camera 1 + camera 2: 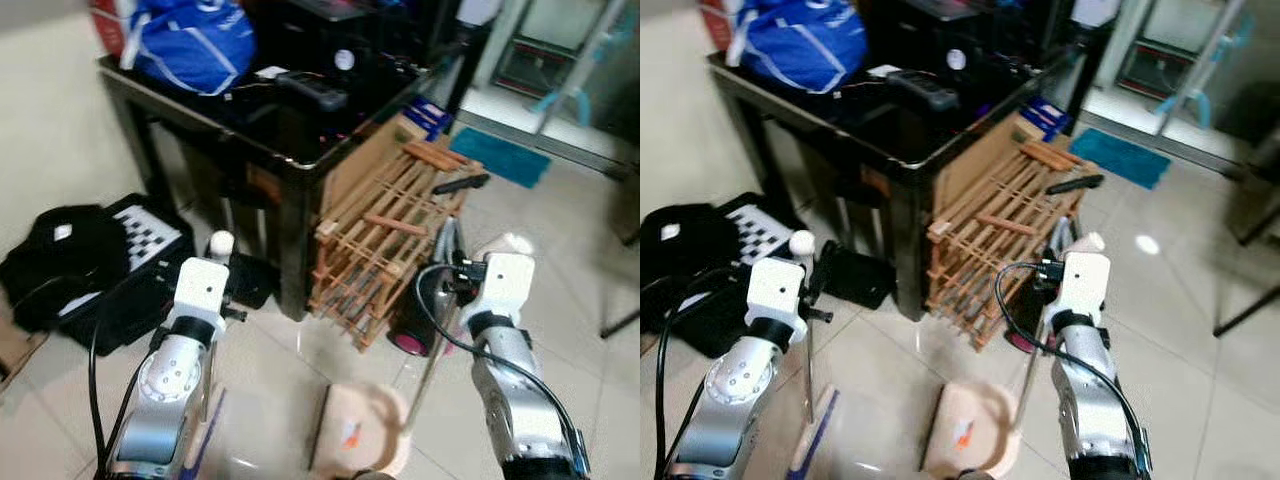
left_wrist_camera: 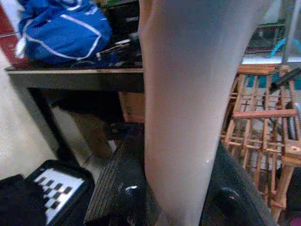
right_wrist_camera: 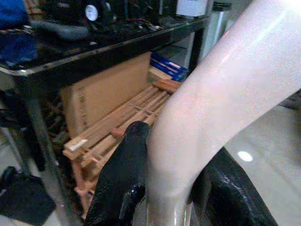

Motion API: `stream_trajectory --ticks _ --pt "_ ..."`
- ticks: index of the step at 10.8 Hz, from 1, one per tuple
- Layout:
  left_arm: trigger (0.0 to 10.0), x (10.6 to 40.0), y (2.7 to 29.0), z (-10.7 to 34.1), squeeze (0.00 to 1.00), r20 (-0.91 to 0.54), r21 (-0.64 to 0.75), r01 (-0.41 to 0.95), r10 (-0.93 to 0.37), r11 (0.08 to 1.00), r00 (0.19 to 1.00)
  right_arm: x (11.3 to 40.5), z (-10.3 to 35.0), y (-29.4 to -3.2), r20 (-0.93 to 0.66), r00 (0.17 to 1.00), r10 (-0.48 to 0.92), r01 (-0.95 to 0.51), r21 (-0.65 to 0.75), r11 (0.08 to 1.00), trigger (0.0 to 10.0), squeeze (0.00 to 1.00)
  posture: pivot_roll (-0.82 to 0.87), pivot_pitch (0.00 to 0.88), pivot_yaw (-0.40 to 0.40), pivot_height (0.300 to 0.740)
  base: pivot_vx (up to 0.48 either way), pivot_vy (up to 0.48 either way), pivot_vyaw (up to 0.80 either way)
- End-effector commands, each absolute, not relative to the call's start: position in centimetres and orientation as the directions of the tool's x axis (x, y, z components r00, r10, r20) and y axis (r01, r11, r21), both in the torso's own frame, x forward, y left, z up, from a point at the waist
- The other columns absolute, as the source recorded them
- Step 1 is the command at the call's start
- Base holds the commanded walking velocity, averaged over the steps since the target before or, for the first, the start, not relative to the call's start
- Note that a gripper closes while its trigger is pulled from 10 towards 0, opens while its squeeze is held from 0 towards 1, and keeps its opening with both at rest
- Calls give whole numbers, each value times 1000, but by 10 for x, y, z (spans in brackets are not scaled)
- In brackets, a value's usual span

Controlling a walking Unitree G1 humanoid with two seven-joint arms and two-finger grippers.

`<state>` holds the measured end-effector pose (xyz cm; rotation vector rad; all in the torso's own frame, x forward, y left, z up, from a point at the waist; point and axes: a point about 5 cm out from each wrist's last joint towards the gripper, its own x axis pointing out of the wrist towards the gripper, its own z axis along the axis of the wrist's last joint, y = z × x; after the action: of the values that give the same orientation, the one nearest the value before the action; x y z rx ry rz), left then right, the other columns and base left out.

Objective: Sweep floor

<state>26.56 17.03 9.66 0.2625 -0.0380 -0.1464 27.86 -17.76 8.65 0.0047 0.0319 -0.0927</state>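
My left gripper (image 2: 176, 188) is shut on the pale broom handle (image 2: 188, 94), with a black finger on each side of it. The handle's white knob (image 1: 221, 243) stands above my left wrist, and the broom head (image 1: 812, 436) rests on the tiles below. Black fingers (image 3: 123, 181) of my right gripper (image 3: 176, 190) are shut on the curved pale grip of the dustpan handle (image 3: 221, 94). A thin pole (image 1: 430, 365) runs down from that grip to the pinkish dustpan (image 1: 360, 430) on the floor between my arms.
A black table (image 1: 300, 155) stands straight ahead, bearing a blue bag (image 1: 195, 40) and electronics. A wooden rack (image 1: 385, 240) leans on its corner beside a black cylinder (image 1: 415, 325). A black bag (image 1: 60, 260) and checkered board (image 1: 150, 235) lie left. A teal mat (image 1: 505, 155) lies far right.
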Motion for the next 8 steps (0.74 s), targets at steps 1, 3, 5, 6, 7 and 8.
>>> stream_trajectory --ticks 1,3,5,6,7,8 --pt "10000 268 166 102 0 33 271 155 -170 950 985 279 94 -182 -5 994 -112 112 -4 994 10000 0 14 0 -2 740 0 0 -800" --pt "10000 267 167 102 0 33 274 149 -164 950 986 277 96 -182 -11 993 -116 116 0 993 10000 0 13 0 -2 740 0 0 -800" --pt "10000 265 170 101 0 31 268 136 -150 954 988 277 97 -182 -10 992 -122 122 -1 992 10000 0 17 0 -1 740 0 0 -800" --pt "10000 262 173 94 0 -7 248 130 -132 960 991 276 96 -182 -21 992 -128 128 10 992 10000 0 19 0 -1 740 0 0 -800" --pt "10000 260 177 91 0 -19 244 108 -106 964 994 275 96 -182 -26 991 -129 129 12 992 10000 0 20 0 -5 740 0 0 -800" --pt "10000 259 178 91 0 -18 234 100 -99 967 995 275 96 -182 -27 991 -129 129 6 992 10000 0 22 0 -8 740 0 0 -800"
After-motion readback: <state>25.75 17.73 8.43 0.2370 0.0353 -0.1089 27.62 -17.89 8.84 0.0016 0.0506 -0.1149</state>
